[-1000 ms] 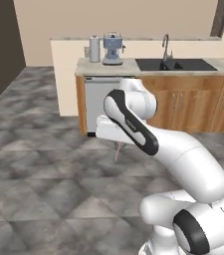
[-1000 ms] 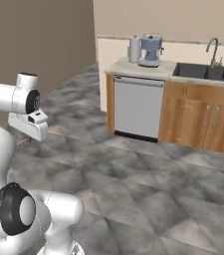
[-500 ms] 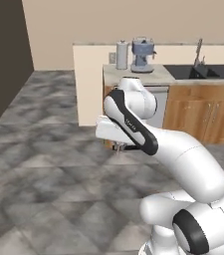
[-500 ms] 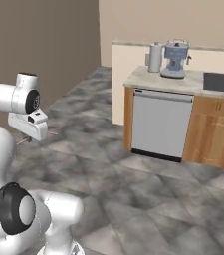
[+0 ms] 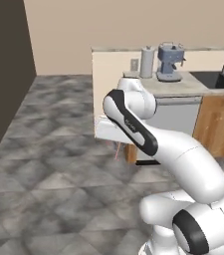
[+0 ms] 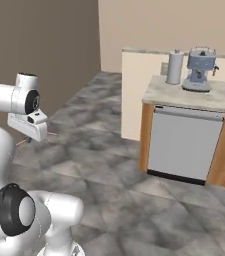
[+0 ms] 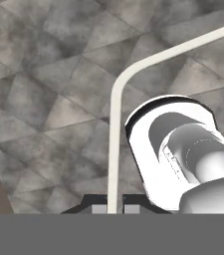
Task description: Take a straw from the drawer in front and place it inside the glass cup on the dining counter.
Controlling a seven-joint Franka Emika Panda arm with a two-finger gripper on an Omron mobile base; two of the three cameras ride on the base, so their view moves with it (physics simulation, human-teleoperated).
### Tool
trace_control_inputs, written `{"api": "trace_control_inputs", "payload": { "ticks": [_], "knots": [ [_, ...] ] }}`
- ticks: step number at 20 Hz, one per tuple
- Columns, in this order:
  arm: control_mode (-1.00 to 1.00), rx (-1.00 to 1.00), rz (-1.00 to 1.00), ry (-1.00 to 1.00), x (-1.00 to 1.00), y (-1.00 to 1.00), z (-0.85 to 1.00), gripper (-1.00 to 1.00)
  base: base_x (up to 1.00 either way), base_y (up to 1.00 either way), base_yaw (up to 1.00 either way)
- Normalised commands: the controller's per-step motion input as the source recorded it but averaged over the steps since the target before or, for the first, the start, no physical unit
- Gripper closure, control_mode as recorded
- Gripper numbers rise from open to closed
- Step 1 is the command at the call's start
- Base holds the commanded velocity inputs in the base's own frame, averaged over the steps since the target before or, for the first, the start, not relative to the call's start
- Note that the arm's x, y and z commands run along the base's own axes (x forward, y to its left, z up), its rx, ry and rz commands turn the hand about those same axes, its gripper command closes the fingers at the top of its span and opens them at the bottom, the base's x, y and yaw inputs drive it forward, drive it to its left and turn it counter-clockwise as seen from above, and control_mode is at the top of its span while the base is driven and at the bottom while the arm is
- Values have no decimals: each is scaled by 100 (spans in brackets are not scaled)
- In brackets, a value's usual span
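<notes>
Base is turning: the whole scene is sliding right against the earlier frames, with the dark wall [image 5: 4, 84] now filling more of the left. End effector [image 7: 108, 208] is pinching the straw [image 7: 114, 134] between nearly closed fingers; the straw is rising from the grip, then bending off to the right, over grey stone floor [image 5: 49, 164]. From the left base camera, its pink tip is hanging below the hand. Further right, the dishwasher [image 6: 181, 145] is sitting under the worktop [image 6: 194, 95], which is carrying a coffee machine [image 6: 200, 69].
</notes>
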Motion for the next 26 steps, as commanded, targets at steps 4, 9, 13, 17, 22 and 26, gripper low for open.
{"api": "trace_control_inputs", "payload": {
  "ticks": [4, 9, 13, 17, 22, 26],
  "knots": [
    [100, 0, 0, 0, 0, 0, 0, 100, 100, 73, -11],
    [100, 0, 0, 0, 0, 0, 0, 100, 100, 68, -12],
    [100, 0, 0, 0, 0, 0, 0, 100, 100, 58, -12],
    [100, 0, 0, 0, 0, 0, 0, 100, 100, 57, -13],
    [100, 0, 0, 0, 0, 0, 0, 100, 100, 52, -15],
    [100, 0, 0, 0, 0, 0, 0, 100, 100, 42, -18]
  ]
}}
